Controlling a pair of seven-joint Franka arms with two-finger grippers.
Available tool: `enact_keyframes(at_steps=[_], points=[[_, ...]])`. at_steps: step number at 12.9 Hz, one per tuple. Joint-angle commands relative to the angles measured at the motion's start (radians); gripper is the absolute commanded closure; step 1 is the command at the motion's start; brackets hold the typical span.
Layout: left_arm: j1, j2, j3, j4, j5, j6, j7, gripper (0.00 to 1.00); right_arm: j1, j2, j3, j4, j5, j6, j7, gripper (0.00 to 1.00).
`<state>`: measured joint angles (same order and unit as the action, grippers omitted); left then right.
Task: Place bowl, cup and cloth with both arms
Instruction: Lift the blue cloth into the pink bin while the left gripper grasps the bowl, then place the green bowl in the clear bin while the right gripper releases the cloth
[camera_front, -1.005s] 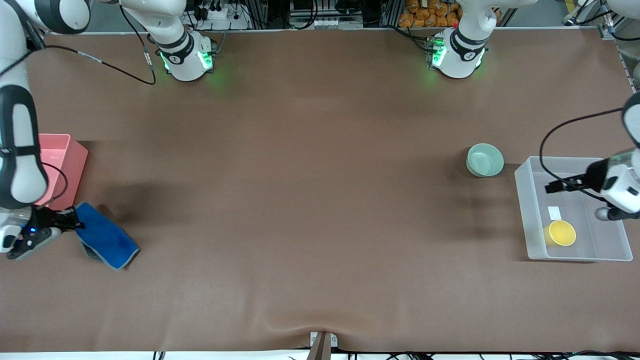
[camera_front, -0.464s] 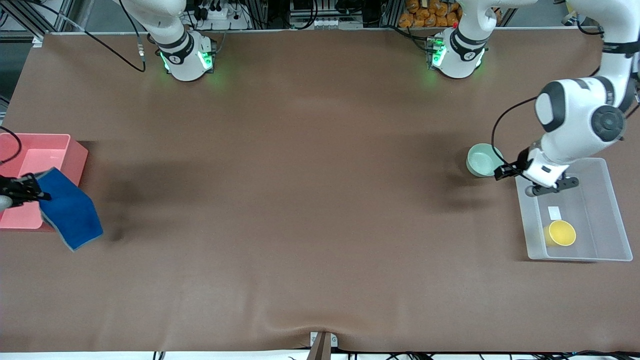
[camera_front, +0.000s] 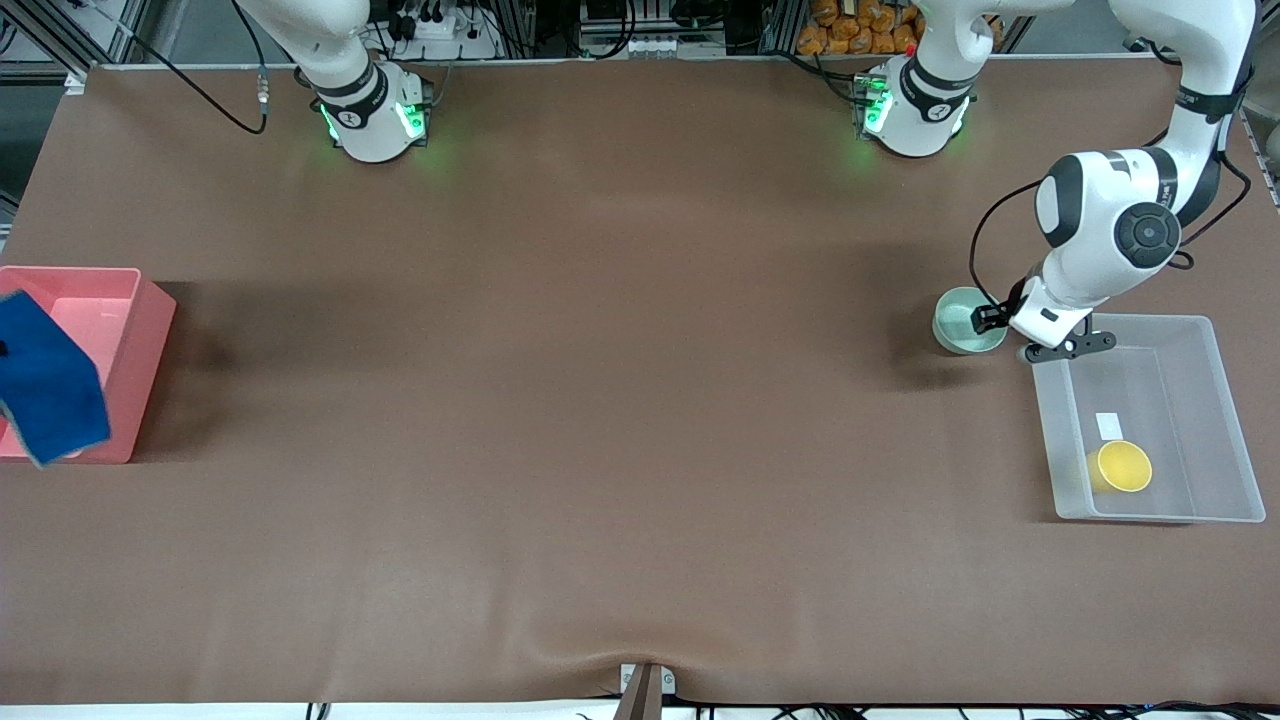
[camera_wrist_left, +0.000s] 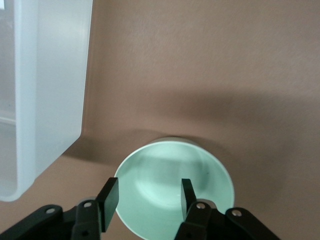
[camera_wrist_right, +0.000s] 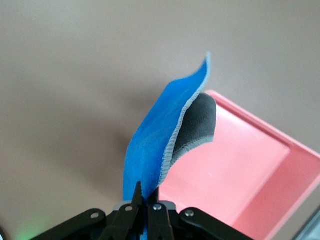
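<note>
Stowed: small yellow cup (camera_front: 1124, 466) in clear plastic tub (camera_front: 1226, 395); pending: blue cloth (camera_wrist_right: 160, 145) pinched in right gripper (camera_wrist_right: 146, 196) fingers above pink bin (camera_wrist_right: 260, 170), glossy mint-green bowl (camera_wrist_left: 172, 187) beneath left gripper (camera_wrist_left: 147, 196) spread fingers.

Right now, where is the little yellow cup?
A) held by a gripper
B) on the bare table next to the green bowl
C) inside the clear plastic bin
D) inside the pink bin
C: the yellow cup sits inside the clear plastic bin, untouched by either gripper.

A bright blue cloth (camera_front: 47, 378) with grey edging is showing over a pink bin (camera_front: 130, 330); mint-green bowl (camera_wrist_left: 175, 187), yellow cup (camera_front: 1123, 466), brown desk (camera_front: 600, 400).
</note>
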<state>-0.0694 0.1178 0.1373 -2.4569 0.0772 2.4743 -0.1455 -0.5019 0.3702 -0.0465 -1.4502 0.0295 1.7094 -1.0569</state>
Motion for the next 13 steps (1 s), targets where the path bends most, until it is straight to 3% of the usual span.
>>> enact_keyframes(at_steps=[1,5,11,12,13], points=[[0.014,-0.041,-0.002,-0.057,0.045,0.037,-0.026,0.42,-0.11,-0.011,0.017,-0.015,-0.04,0.028,-0.049,1.0],[0.062,-0.018,0.002,-0.07,0.108,0.06,-0.022,0.42,-0.193,0.031,0.017,-0.025,-0.057,0.145,-0.043,1.0],[0.056,0.071,-0.002,-0.082,0.124,0.19,-0.091,0.51,-0.179,0.22,0.026,-0.026,-0.04,0.342,-0.049,1.0],[0.045,0.077,-0.001,-0.082,0.124,0.193,-0.098,0.56,-0.169,0.228,0.031,-0.026,-0.04,0.34,-0.051,1.0],[0.043,0.082,-0.001,-0.082,0.124,0.193,-0.098,0.69,-0.144,0.237,0.03,-0.026,-0.042,0.334,-0.052,1.0]])
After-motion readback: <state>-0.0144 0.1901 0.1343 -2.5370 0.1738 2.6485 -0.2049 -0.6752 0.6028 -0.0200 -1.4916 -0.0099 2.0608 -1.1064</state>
